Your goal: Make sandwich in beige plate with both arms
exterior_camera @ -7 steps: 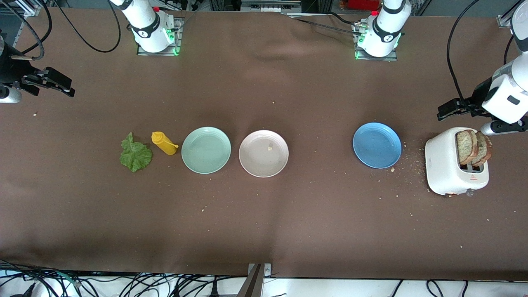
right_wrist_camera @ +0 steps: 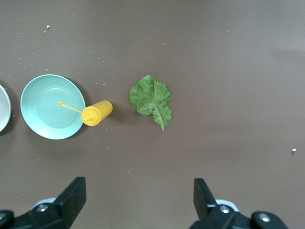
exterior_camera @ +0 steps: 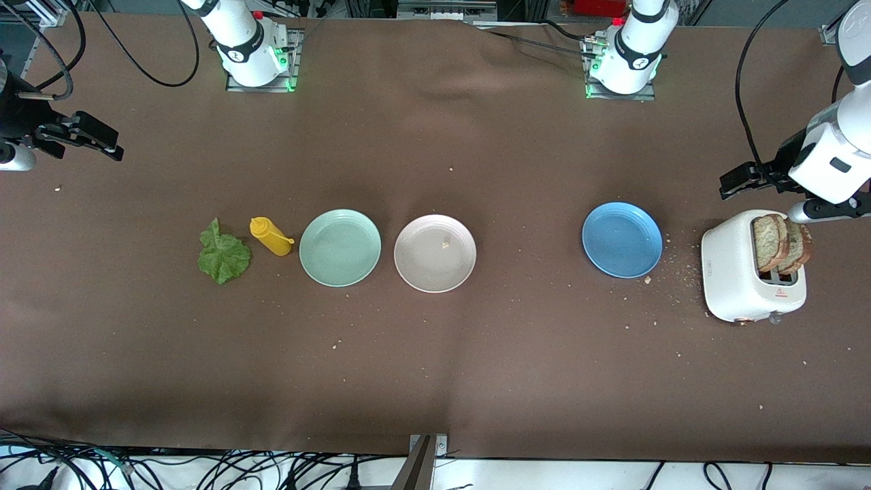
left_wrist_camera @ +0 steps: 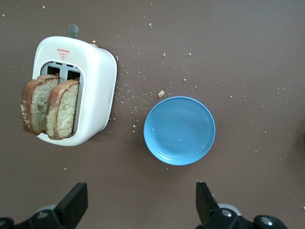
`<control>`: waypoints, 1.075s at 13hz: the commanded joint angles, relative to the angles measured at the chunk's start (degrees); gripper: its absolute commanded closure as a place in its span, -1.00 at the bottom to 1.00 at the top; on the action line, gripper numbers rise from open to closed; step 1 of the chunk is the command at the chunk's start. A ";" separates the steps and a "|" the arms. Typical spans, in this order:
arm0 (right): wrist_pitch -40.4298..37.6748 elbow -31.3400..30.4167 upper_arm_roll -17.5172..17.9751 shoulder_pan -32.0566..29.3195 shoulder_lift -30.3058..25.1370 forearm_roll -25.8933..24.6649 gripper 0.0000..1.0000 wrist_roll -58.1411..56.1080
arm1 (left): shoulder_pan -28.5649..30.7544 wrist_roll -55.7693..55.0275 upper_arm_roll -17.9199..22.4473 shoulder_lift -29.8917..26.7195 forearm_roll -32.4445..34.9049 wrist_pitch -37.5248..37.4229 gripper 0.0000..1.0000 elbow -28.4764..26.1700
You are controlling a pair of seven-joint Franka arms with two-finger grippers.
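The beige plate sits mid-table, bare but for a crumb, and its edge shows in the right wrist view. Two slices of speckled toast stand upright in the white toaster at the left arm's end. A ruffled lettuce leaf lies flat at the right arm's end. My left gripper hangs open and holds nothing, over the cloth beside the toaster. My right gripper hangs open and holds nothing, over the cloth near the lettuce.
A mint-green plate lies beside the beige one, with a yellow squeeze bottle on its side between it and the lettuce. A blue plate sits beside the toaster. Crumbs are scattered around the toaster.
The left arm's wrist has shifted slightly over the toaster. The right arm and everything on the table stay where they were.
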 commanded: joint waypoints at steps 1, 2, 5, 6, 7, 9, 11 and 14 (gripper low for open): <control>-0.27 0.52 0.06 0.10 0.04 0.46 -1.00 0.36 | 0.00 0.22 -0.40 -0.14 1.30 0.47 -1.00 -0.14; -0.27 0.52 -0.03 0.10 0.04 0.46 -1.00 0.36 | 0.00 0.22 -0.40 -0.05 1.30 0.47 -1.00 -0.14; -0.44 0.52 -0.03 0.10 0.04 0.46 -1.00 0.36 | 0.00 0.22 -0.58 0.30 1.30 0.56 -1.00 -0.32; -0.44 0.52 -0.03 0.10 0.04 0.46 -1.00 0.36 | 0.00 0.22 -0.58 0.30 1.30 0.56 -1.00 -0.32; -0.36 0.52 -0.03 0.10 0.04 0.37 -1.00 0.36 | -0.08 0.22 -0.58 0.39 1.30 0.56 -1.00 -0.32; -0.35 0.52 -0.03 0.10 0.12 0.28 -1.00 -0.17 | -0.09 0.22 -0.58 0.74 1.30 0.64 -1.00 -0.23; -0.27 0.52 -0.03 0.10 0.12 0.19 -1.00 -0.08 | -0.08 0.22 -0.67 0.74 1.12 0.64 -1.00 -0.14; -0.09 0.52 -0.03 0.10 0.04 0.19 -1.00 0.27 | -0.09 0.22 -0.67 0.83 1.12 0.64 -1.00 -0.14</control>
